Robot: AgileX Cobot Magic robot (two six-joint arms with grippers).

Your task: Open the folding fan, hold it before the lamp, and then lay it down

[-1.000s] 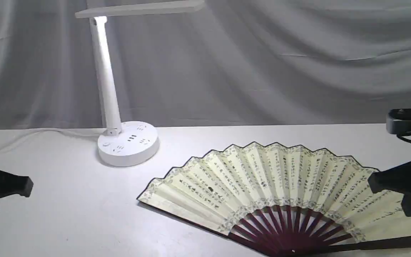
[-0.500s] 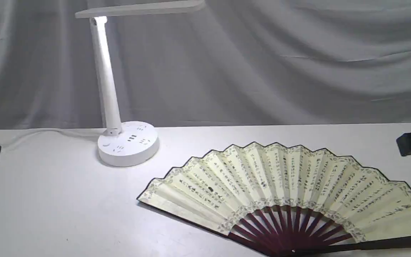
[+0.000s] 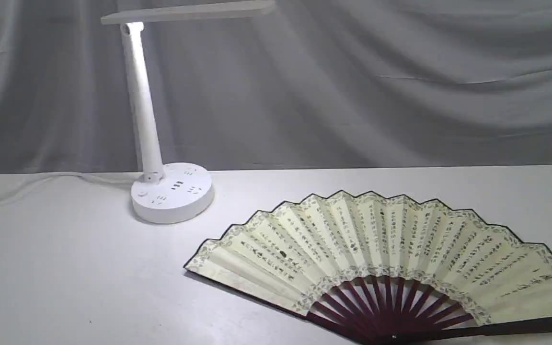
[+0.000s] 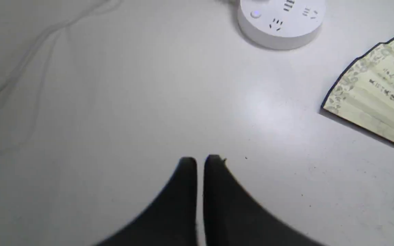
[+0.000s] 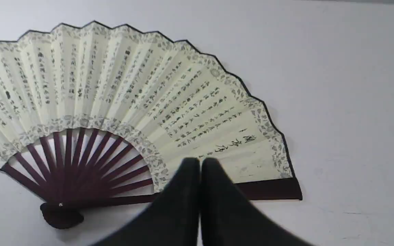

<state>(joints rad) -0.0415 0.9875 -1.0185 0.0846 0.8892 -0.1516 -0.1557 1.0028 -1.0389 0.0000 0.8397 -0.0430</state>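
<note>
The fan (image 3: pixel 381 249) lies spread flat well below the right claw (image 5: pixel 199 162), its dark guard crosswise to the fingers. The left claw (image 4: pixel 200 159) is well apart from it. Both are closed and empty.

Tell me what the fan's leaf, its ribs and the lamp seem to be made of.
Folding fan: leaf looks like matte cream paper, sharply pleated, printed with dark script. Ribs: probably stained wood, dark maroon, thin straight slats; bamboo is possible. Lamp: smooth white plastic by its look, sockets moulded into the base.
</note>
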